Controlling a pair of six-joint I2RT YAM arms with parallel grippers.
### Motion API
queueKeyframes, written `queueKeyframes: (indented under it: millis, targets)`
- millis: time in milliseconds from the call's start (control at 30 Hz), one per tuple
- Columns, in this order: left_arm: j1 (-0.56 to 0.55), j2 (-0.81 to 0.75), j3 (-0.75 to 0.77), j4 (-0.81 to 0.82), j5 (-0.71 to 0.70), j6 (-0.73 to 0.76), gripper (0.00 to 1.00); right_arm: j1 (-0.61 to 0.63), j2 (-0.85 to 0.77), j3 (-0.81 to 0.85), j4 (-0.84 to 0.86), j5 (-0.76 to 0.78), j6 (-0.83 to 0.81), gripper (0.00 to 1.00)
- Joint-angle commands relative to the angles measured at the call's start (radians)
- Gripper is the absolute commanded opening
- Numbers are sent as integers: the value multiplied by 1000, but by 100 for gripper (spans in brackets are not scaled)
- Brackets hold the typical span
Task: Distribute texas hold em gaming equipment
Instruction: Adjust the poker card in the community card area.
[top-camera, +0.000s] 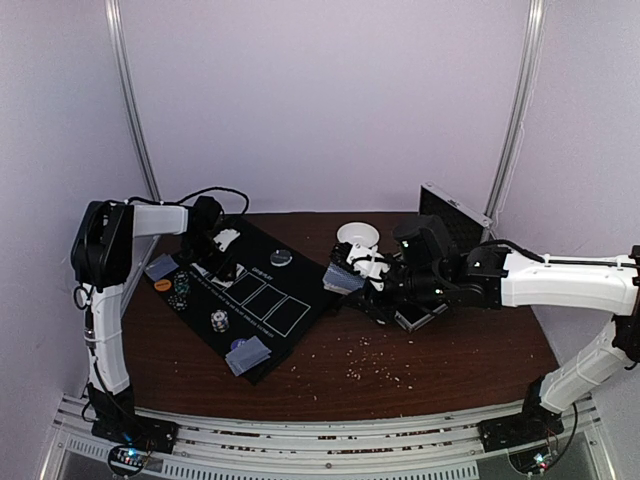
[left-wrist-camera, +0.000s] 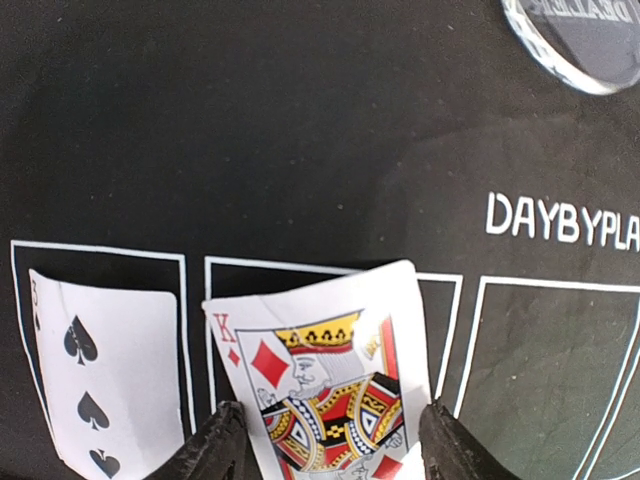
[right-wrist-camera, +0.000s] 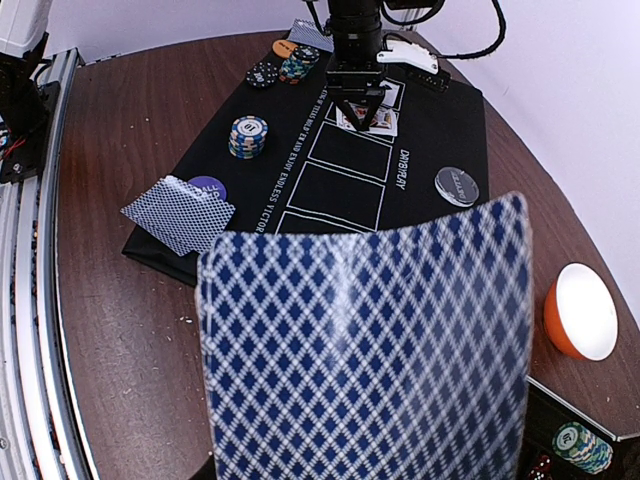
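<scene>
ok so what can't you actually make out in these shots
- Right wrist view: the blue-backed card fills the lower frame and hides whatever lies behind it.
- Left wrist view: the king of diamonds and the spade card are cut off by the bottom edge. Whether the left fingers pinch the king is unclear.
- Top view: the chip stack is too small to read.

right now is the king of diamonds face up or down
Face up: the king of diamonds shows its portrait and red pip, held in the left gripper.
</scene>
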Motion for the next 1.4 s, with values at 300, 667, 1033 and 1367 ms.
queueKeyframes:
  millis: [300,667,1033,1367]
  targets:
    - [0,34,12,-131,-50,215,59,-4,0,-1,-7,16,-7,39]
    - [1,5,11,-95,-134,230,59,-3,1,0,-5,13,-7,39]
    - [-4,-87,13,-68,-132,209,60,-4,-2,-5,-6,13,-2,39]
    - [-61,-171,-1,-131,-52,155,60,-4,9,1,3,1,1,39]
